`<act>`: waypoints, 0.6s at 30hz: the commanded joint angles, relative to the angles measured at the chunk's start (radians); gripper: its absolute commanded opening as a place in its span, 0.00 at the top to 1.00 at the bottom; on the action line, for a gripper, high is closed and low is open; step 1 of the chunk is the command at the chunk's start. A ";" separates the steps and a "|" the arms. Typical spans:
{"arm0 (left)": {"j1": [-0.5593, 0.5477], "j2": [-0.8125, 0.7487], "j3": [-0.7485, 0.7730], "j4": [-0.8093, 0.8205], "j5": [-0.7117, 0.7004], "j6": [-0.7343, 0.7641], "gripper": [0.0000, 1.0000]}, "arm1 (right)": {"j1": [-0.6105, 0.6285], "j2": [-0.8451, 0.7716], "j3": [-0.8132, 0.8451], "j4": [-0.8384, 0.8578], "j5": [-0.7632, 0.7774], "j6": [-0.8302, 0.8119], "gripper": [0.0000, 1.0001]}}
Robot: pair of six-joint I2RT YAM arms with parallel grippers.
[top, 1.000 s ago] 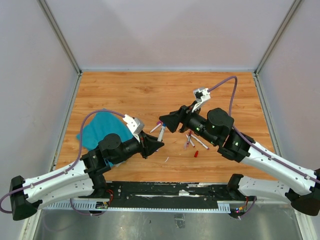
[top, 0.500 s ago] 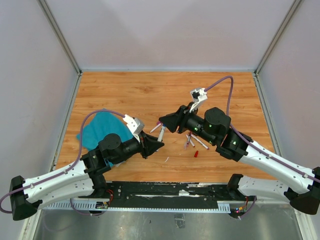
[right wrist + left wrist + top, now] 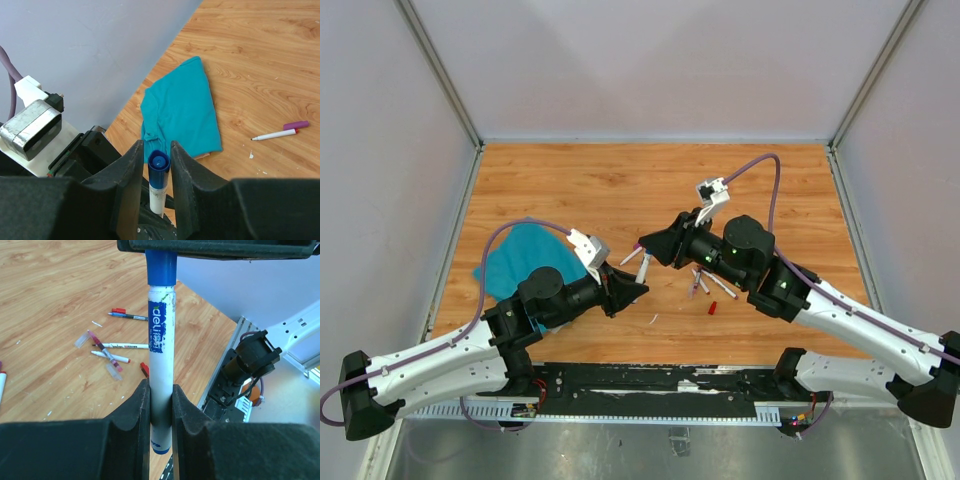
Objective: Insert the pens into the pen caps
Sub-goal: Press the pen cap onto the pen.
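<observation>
My left gripper (image 3: 160,385) is shut on the white barrel of a pen (image 3: 161,340) and holds it up off the table. A blue pen cap (image 3: 161,267) sits on the pen's far end. My right gripper (image 3: 156,146) faces it end-on, and its fingers flank that blue cap (image 3: 159,167) with thin gaps on both sides. In the top view the two grippers meet over mid-table, left (image 3: 638,289) and right (image 3: 645,247). Several loose pens (image 3: 705,282) and a red cap (image 3: 713,307) lie beneath the right arm.
A teal cloth (image 3: 515,262) lies at the table's left, partly under the left arm. One pen (image 3: 275,134) with a purple cap (image 3: 296,125) beside it lies on the wood. Grey walls enclose the table on three sides.
The right gripper's jaws have narrowed around the blue cap, and that arm has edged left toward the held pen. The left arm has stayed still.
</observation>
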 commanded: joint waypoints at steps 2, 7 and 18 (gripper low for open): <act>-0.007 -0.003 0.027 0.045 0.008 0.016 0.99 | -0.015 0.001 -0.017 0.014 -0.023 0.016 0.76; -0.008 -0.003 0.029 0.051 0.000 0.013 1.00 | -0.015 -0.006 -0.039 0.013 -0.023 0.026 0.91; -0.008 0.003 0.059 0.065 -0.063 -0.010 1.00 | -0.015 -0.020 -0.127 0.037 -0.064 0.037 0.99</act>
